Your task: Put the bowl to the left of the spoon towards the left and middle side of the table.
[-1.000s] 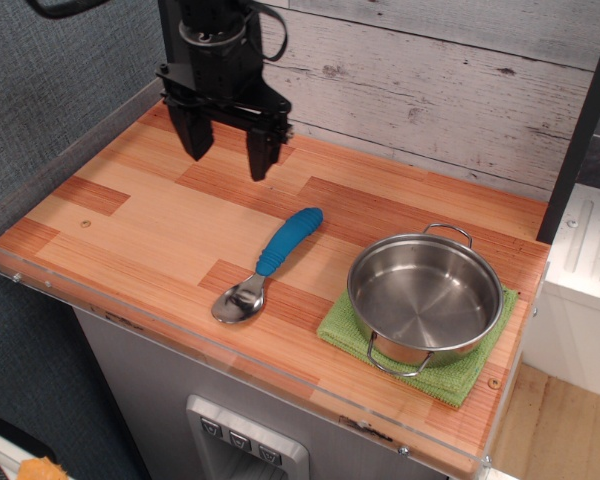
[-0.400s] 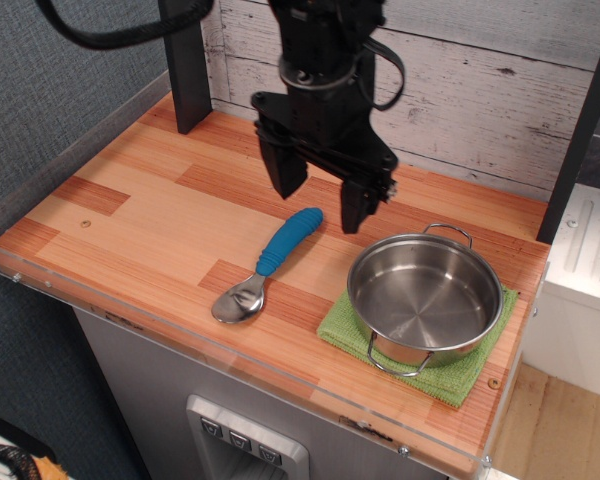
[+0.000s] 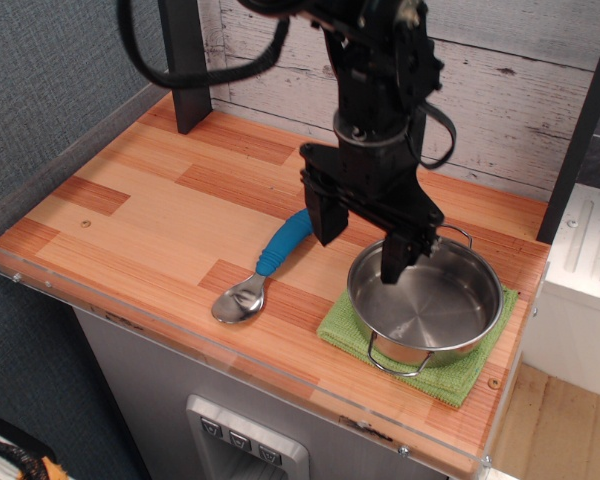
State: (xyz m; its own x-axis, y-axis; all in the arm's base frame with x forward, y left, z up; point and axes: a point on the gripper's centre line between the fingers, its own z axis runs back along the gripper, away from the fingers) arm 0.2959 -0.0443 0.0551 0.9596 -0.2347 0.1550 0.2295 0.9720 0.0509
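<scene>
The shiny steel bowl [image 3: 428, 303] with two wire loop handles stands on a green folded cloth [image 3: 442, 378] at the right front of the wooden table [image 3: 140, 215]. The spoon [image 3: 265, 265], with a blue ribbed handle and silver bowl, lies to the left of it, its handle tip partly hidden by the gripper. My black gripper [image 3: 360, 240] is open and empty. It hangs over the bowl's left rim, one finger outside the rim near the spoon handle, the other over the bowl's inside.
A clear acrylic rim [image 3: 230, 350] runs along the table's front and left edges. A black post [image 3: 185, 65] stands at the back left. A whitewashed plank wall is behind. A white appliance [image 3: 585, 290] stands to the right of the table.
My gripper has moved from the back left of the table to the right and forward, to the bowl's left rim. It stays open. Bowl and spoon have not moved.
</scene>
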